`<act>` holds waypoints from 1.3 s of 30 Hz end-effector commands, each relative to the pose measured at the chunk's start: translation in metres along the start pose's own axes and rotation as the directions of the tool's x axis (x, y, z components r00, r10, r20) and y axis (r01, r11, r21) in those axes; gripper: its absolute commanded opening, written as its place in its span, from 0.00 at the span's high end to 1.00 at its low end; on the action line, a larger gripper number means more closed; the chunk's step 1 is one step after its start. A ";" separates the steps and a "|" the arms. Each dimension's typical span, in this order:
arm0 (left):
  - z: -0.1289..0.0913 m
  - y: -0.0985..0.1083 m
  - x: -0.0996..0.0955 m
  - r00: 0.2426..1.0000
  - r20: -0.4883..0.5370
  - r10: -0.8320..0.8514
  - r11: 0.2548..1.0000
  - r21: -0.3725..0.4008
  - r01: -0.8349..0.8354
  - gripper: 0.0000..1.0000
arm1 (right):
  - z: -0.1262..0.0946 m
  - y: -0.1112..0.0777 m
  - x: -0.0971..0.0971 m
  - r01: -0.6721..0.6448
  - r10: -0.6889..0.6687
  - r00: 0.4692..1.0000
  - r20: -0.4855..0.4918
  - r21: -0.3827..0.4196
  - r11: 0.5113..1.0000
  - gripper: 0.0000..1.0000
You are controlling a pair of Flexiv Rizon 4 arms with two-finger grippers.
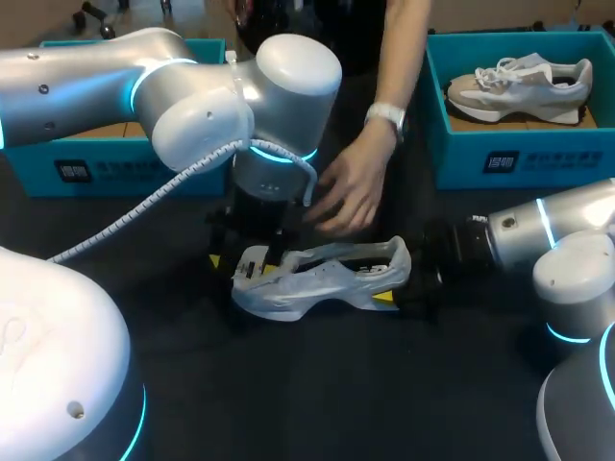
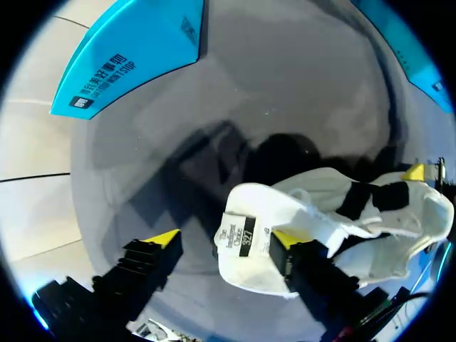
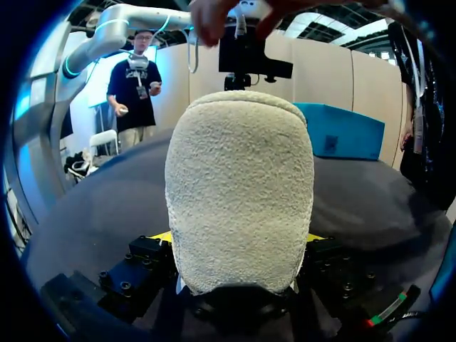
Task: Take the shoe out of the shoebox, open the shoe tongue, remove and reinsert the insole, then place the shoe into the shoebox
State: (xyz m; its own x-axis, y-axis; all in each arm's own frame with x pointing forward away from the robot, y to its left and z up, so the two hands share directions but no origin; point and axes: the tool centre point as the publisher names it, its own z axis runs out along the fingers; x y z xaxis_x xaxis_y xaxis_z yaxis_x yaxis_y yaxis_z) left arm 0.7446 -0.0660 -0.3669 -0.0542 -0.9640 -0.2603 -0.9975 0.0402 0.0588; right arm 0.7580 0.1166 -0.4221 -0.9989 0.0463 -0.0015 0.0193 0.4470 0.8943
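A white and grey shoe [image 1: 317, 279] stands upright on the dark table [image 1: 317, 384]. My left gripper [image 1: 240, 261] hangs over its tongue end. In the left wrist view this gripper [image 2: 224, 239] is open: the labelled tongue [image 2: 246, 235] rests against one finger [image 2: 285, 241], while the other finger [image 2: 162, 239] stands apart. My right gripper [image 1: 408, 283] is at the heel. In the right wrist view the fuzzy off-white heel [image 3: 239, 178] fills the space between its fingers, so the right gripper [image 3: 235, 239] is shut on it. A person's hand [image 1: 351, 192] reaches over the table just behind the shoe.
A teal shoebox [image 1: 125, 158] stands at the back left, partly behind my left arm. Another teal shoebox [image 1: 519, 154] at the back right holds a second shoe [image 1: 519, 86]. The dark tabletop runs toward the front.
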 end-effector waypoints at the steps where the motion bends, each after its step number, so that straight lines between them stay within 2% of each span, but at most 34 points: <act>1: -0.011 0.006 -0.010 0.999 -0.044 0.028 0.999 0.017 -0.027 0.00 | 0.002 -0.001 0.000 -0.001 0.000 1.000 0.001 0.005 1.000 1.00; 8: -0.023 0.006 -0.011 0.991 -0.090 0.103 0.994 0.036 -0.100 0.00 | 0.002 -0.001 0.000 -0.001 0.000 1.000 0.001 0.005 1.000 1.00; 12: -0.028 0.006 -0.008 0.980 -0.107 0.166 0.986 0.014 -0.166 0.00 | 0.002 -0.001 0.000 -0.001 0.000 1.000 0.001 0.005 1.000 1.00; 20: -0.039 0.008 -0.004 0.954 -0.103 0.280 0.960 0.041 -0.278 0.00 | 0.002 -0.001 0.000 -0.001 0.000 1.000 0.001 0.005 1.000 1.00; 25: -0.046 0.007 -0.004 0.916 -0.106 0.387 0.922 0.039 -0.385 0.00 | 0.002 -0.001 0.000 -0.001 0.000 1.000 0.001 0.005 1.000 1.00; 31: -0.052 0.008 -0.004 0.865 -0.089 0.493 0.869 0.088 -0.486 0.00 | 0.002 -0.001 0.000 -0.001 0.000 1.000 0.001 0.005 1.000 1.00; 39: -0.066 0.001 0.001 0.824 -0.113 0.556 0.831 0.070 -0.551 0.00 | 0.002 -0.001 0.000 -0.001 0.000 1.000 0.001 0.005 1.000 1.00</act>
State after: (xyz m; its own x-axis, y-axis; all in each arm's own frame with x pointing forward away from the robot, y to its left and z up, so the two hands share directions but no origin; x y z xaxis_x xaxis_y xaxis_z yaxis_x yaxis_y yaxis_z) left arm 0.7398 -0.0820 -0.3076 -0.5826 -0.8094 -0.0737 -0.8111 0.5730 0.1176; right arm 0.7580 0.1165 -0.4221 -0.9989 0.0462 -0.0017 0.0192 0.4468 0.8944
